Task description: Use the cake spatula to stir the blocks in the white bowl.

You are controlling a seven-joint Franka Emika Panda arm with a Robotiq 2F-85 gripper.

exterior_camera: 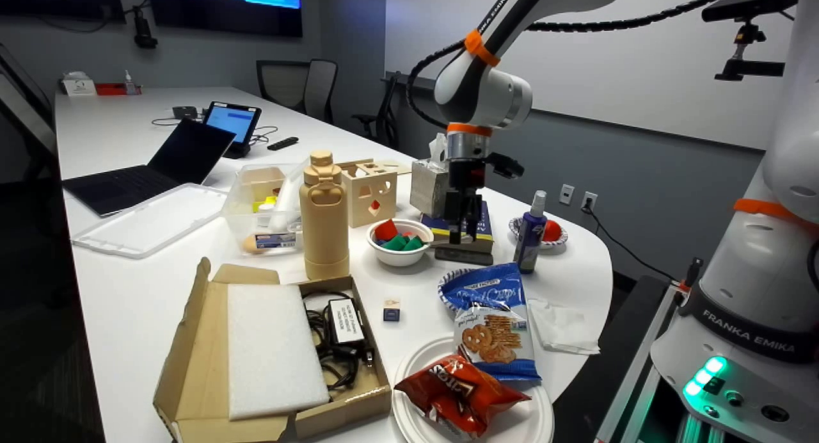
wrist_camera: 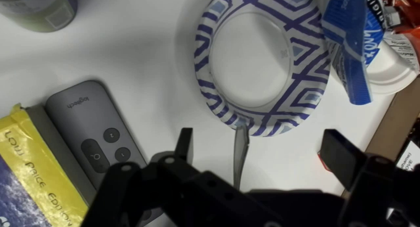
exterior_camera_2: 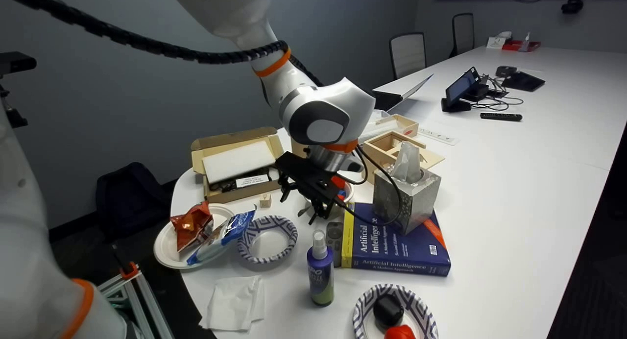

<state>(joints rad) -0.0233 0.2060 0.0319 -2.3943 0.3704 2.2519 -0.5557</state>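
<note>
Tool hangs beside the white bowl, spatula handle showing between parted jaws. Blocks lie inside the bowl.

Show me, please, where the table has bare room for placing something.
A wide bare patch lies between the tissue box and the black remote. A smaller one is between the napkin and spray bottle. Crowded: around the white bowl, beside tan bottle, wooden box and book.

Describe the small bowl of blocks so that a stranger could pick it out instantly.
Start at the rounded end of the long white table. In an exterior view, just right of the tall tan bottle there stands a small white bowl. Its plain rim and red and green blocks set it apart from the purple-patterned bowl nearby.
</note>
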